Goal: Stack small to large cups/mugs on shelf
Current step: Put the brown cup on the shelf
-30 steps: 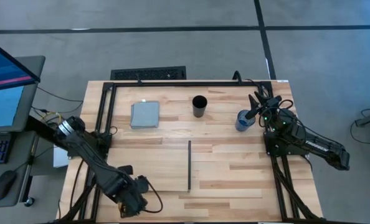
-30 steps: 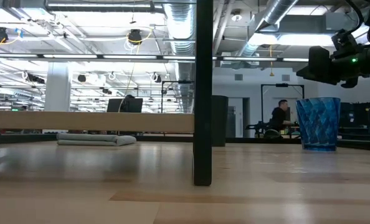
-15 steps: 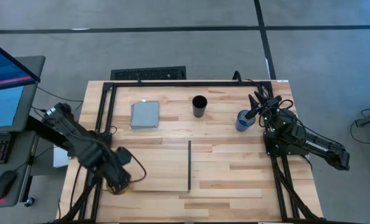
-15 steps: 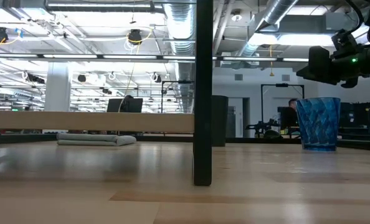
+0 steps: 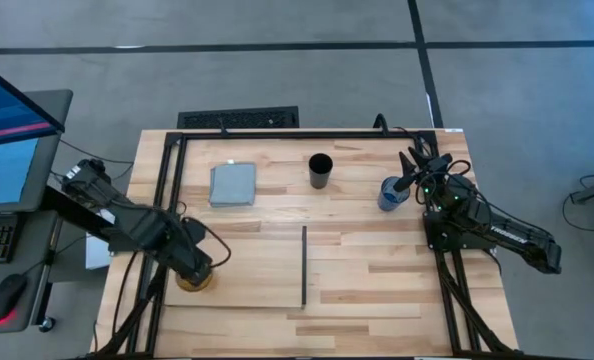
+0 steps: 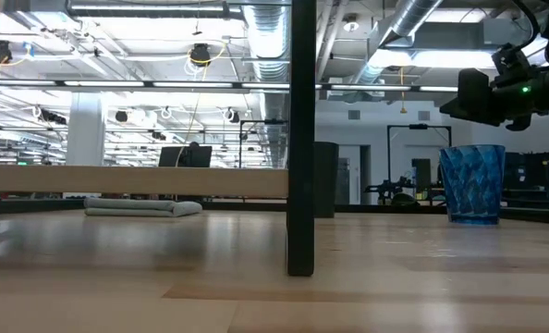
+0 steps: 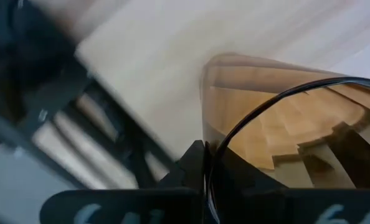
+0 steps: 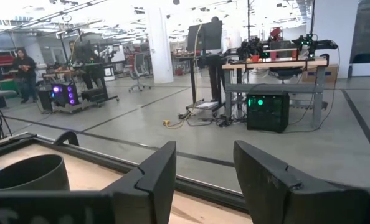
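The amber-gold cup (image 5: 191, 282) is over the left end of the pale wooden shelf (image 5: 257, 270), whose black strip (image 5: 304, 265) runs along its right edge. My left gripper (image 5: 190, 268) is shut on this cup, which shows at the right of the left wrist view (image 7: 284, 118). The black cup (image 5: 320, 170) stands on the table at the far middle. The blue cup (image 5: 389, 193) stands at the far right and shows in the low view (image 6: 471, 183). My right gripper (image 8: 203, 168) is open and empty, just right of and above the blue cup. My left gripper holds the amber cup at its rim (image 7: 213, 134), on the cup's far side, coming from above. One dark finger (image 7: 194, 171) shows against the outside of the wall; the other is hidden. The cup's base is not on the shelf.
A grey-blue square pad (image 5: 233, 184) lies at the far left of the table. Black frame rails run along the far edge (image 5: 307, 133) and both sides. In the low view the shelf shows as a pale level band (image 6: 131, 181) beside a black upright (image 6: 300, 139).
My left gripper has carried the amber cup from the table's near left corner toward the far edge. It now hangs over the shelf's left end. My right arm and the other cups have kept still.
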Available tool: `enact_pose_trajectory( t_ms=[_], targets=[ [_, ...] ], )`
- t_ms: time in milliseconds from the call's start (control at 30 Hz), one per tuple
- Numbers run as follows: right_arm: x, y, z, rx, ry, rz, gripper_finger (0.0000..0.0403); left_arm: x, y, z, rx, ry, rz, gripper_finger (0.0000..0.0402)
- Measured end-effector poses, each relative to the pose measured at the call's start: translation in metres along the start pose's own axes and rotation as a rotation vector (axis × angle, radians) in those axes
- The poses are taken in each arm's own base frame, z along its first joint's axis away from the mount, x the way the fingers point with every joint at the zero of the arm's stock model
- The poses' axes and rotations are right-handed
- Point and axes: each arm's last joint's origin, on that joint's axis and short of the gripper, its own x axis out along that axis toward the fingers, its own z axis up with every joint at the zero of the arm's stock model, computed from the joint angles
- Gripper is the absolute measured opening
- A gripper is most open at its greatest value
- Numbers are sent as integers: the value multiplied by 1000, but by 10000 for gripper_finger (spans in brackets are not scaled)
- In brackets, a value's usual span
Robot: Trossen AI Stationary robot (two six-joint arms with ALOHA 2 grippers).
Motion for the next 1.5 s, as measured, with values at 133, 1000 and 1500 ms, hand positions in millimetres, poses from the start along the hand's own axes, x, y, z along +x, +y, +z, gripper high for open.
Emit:
enact_pose_trajectory(
  t_ms=[133,1000,1500],
  targets=[
    [0,0,0,-1,0,0,182,10,8,-2,0,11,35,0],
    [0,0,0,-78,0,0,182,21,40,0,-108,-21,40,43],
    [0,0,0,-78,0,0,182,21,40,-1,-141,-8,39,75]
  ],
)
